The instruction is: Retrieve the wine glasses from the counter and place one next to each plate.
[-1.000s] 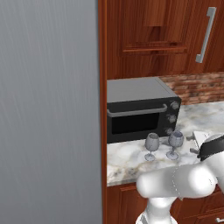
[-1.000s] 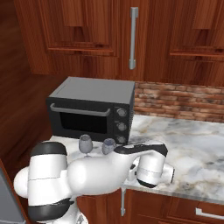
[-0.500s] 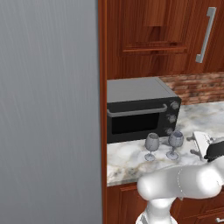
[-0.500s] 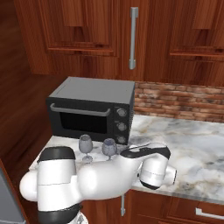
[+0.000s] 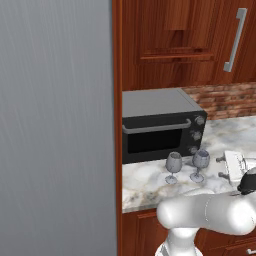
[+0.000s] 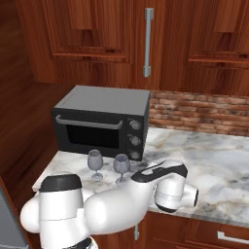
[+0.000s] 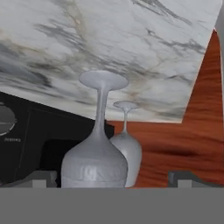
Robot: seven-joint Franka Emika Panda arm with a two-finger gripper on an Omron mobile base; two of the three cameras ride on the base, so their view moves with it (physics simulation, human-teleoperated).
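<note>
Both glasses stand upright on the counter (image 5: pixel 150 182), stems vertical, just in front of the oven (image 6: pixel 102 124): one (image 5: pixel 173 167) to the left, the other (image 5: pixel 200 165) just beside it on the right. Your gripper (image 7: pixel 111 177) is spread wide, holding nothing, off to the right of the glasses. The oven blocks the far side; open marble lies to the right, and the counter's edge is close in front.
</note>
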